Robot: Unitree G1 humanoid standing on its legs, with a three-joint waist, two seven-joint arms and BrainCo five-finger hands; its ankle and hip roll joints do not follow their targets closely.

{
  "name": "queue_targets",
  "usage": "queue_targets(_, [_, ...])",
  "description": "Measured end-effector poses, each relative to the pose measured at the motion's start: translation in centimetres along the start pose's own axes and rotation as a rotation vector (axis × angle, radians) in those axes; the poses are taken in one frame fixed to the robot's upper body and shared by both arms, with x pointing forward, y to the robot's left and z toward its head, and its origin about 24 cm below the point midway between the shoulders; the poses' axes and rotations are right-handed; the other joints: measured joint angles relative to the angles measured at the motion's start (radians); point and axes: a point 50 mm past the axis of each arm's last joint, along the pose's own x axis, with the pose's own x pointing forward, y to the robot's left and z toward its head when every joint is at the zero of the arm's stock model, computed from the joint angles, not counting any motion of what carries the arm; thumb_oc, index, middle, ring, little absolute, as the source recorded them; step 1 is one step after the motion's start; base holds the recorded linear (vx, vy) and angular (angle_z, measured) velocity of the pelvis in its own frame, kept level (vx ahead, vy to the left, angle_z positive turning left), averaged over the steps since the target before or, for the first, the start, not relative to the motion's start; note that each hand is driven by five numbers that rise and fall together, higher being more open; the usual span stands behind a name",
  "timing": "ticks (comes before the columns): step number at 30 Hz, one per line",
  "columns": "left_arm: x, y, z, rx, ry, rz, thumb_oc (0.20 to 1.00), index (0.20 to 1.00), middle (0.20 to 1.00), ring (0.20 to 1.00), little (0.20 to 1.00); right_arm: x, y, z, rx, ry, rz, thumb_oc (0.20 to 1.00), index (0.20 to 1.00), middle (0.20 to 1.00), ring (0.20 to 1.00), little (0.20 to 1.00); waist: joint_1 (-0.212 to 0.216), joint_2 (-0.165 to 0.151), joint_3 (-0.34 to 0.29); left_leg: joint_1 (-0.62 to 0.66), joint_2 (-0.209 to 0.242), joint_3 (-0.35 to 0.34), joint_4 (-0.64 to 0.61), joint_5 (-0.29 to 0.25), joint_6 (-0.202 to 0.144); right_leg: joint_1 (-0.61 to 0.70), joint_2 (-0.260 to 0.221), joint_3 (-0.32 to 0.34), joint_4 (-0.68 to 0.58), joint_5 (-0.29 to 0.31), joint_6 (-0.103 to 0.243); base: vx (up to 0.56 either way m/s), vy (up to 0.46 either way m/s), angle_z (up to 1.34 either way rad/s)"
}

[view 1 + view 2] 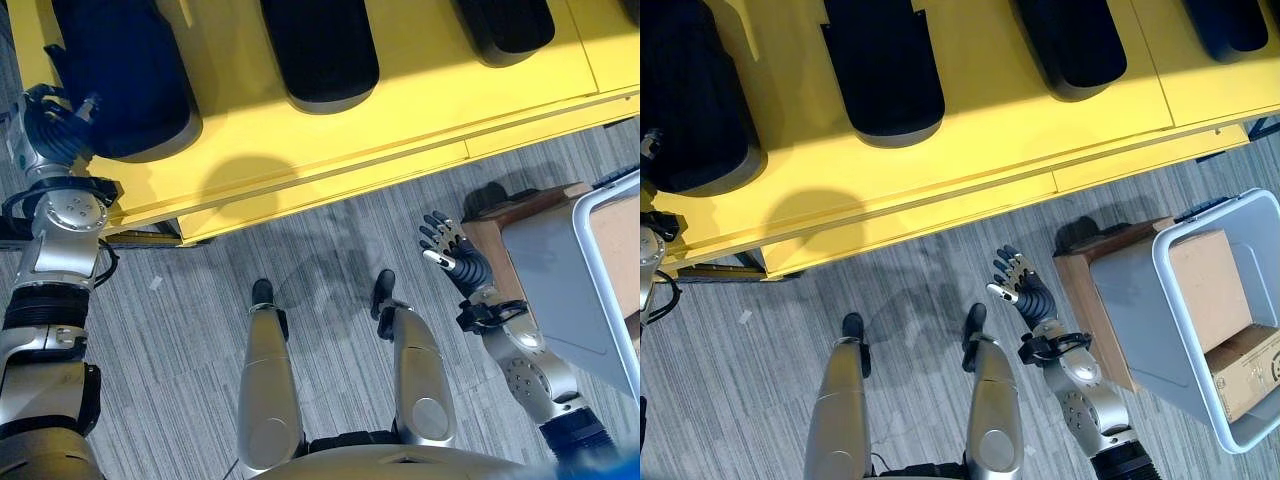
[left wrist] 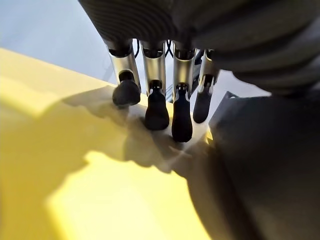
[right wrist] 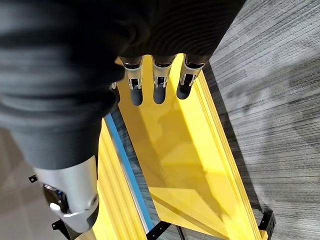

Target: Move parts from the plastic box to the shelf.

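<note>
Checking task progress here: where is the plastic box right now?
The plastic box sits on the floor at the robot's right, below the yellow shelf. It holds cardboard boxes, with the right hand just beside it.

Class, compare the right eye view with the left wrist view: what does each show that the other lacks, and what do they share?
Right eye view: the plastic box holding cardboard boxes, and the right hand open above the carpet. Left wrist view: the left hand up close, fingers half bent, tips at the yellow shelf beside a dark part. Shared: the yellow shelf carrying the dark part.
</note>
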Motion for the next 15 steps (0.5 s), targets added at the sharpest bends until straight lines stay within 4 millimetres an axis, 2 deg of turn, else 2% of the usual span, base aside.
queue_targets(6, [-0.1,0.0,0.1,0.005,0.000,-0.001,1.000,1.000,1.000,1.000,1.000,0.0,0.0,0.0,0.013,0.000,0.000,1.000,1.000,1.000,1.000,1.000,0.003,0.006,0.003,0.000,-0.001,0.001,0.001,0.000,0.000,-0.010,-0.003,0.004,0.022,-0.011,-0.002,0.00,0.001,0.01])
queue_targets(9, [-0.4,-0.1,0.3,0.023,-0.029,-0.011,1.000,1.000,1.000,1.000,1.000,-0.1,-0.2,0.1,0.007,0.001,-0.001,1.000,1.000,1.000,1.000,1.000,0.007,0.018,0.011,0.002,-0.005,-0.003,0.002,0.000,0.000,-0.012,-0.009,0.002,0.038,-0.021,-0.001,-0.01,0.003,0.05])
queue_targets(15, [-1.5,0.1,0.6,0.029,-0.078,-0.045,1.000,1.000,1.000,1.000,1.000,-0.1,-1.1,0.9,-0.012,-0.024,-0.024,1.000,1.000,1.000,1.000,1.000,0.021,0.021,0.013,0.032,-0.010,-0.001,-0.006,0.000,0.000,0.006,-0.017,0.003,0.057,-0.030,0.001,0.00,0.000,0.01])
